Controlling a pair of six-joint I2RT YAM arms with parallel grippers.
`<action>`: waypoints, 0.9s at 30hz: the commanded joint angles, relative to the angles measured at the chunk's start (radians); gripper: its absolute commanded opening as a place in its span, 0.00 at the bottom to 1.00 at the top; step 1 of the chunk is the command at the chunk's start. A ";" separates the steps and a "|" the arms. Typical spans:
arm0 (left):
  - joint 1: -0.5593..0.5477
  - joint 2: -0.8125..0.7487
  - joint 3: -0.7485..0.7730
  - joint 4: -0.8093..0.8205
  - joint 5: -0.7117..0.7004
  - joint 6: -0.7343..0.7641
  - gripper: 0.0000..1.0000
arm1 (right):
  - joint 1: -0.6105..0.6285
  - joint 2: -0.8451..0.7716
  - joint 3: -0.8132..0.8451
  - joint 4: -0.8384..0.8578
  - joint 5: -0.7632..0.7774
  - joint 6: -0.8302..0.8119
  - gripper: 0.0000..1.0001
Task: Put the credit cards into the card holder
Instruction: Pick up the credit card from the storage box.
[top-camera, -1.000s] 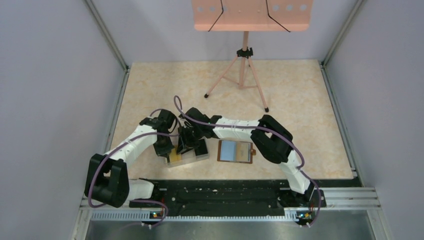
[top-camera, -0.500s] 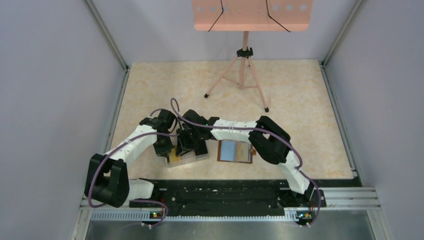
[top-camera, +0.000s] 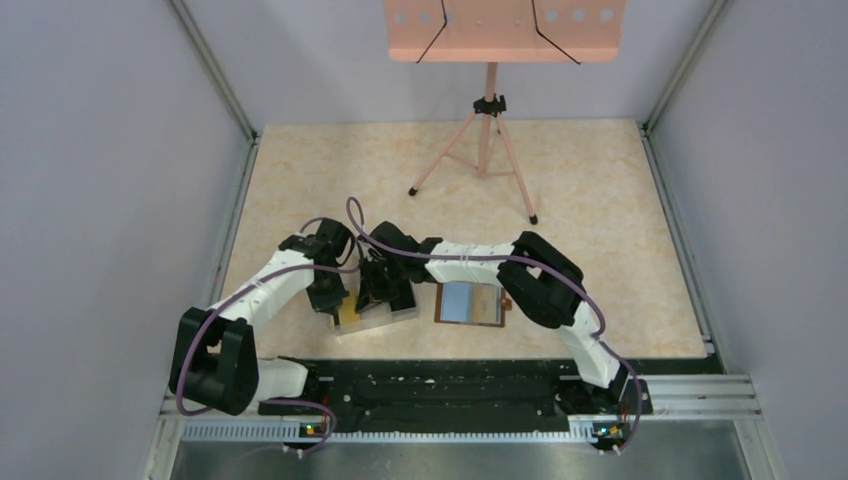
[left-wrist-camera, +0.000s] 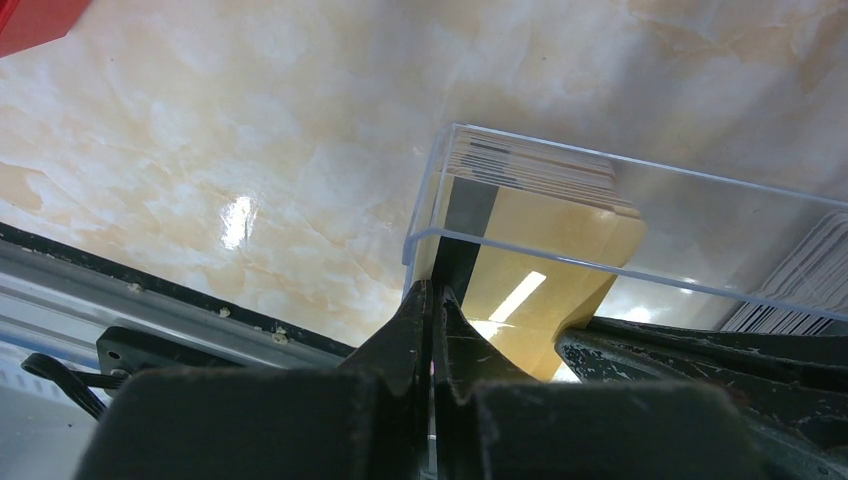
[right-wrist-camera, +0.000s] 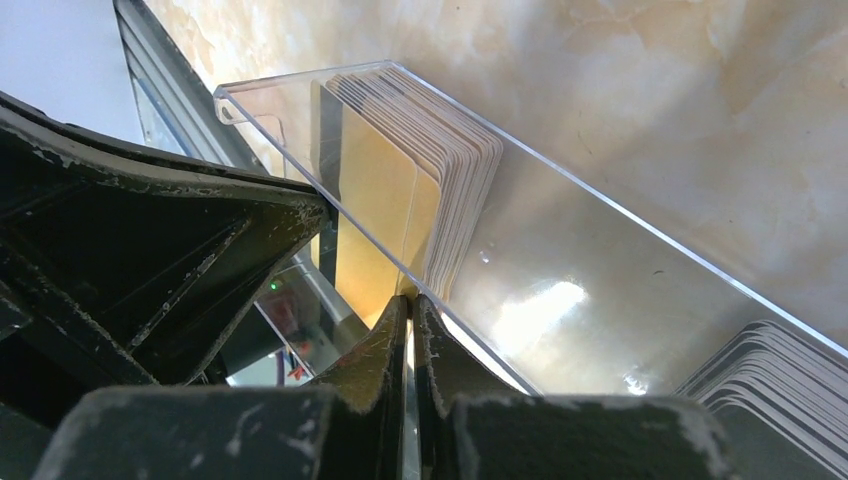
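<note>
Left wrist view: the left gripper (left-wrist-camera: 431, 300) is pinched shut on the left edge of a gold card; the right gripper (right-wrist-camera: 410, 305) is closed too, seemingly on that card's right edge. Inside the tray stand the cards (left-wrist-camera: 540, 235); the holder (top-camera: 470, 302) lies open beside it.

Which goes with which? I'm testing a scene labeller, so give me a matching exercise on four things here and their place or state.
Things:
1 card holder
2 clear tray
3 gold cards
4 tripod stand

Places or states:
A stacked inside the tray
B at the far side of the table
C lying open, pale blue inside up
D transparent, just left of the card holder

Pairs: 1-C, 2-D, 3-A, 4-B
</note>
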 joint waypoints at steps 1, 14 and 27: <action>0.006 0.014 -0.003 0.031 -0.003 0.011 0.00 | -0.004 -0.035 -0.050 -0.028 0.035 0.013 0.00; 0.006 0.013 0.001 0.028 -0.002 0.015 0.00 | -0.023 -0.149 -0.084 -0.067 0.065 0.001 0.00; 0.006 -0.010 0.042 0.021 0.038 0.046 0.02 | -0.032 -0.218 -0.062 -0.114 0.066 -0.011 0.00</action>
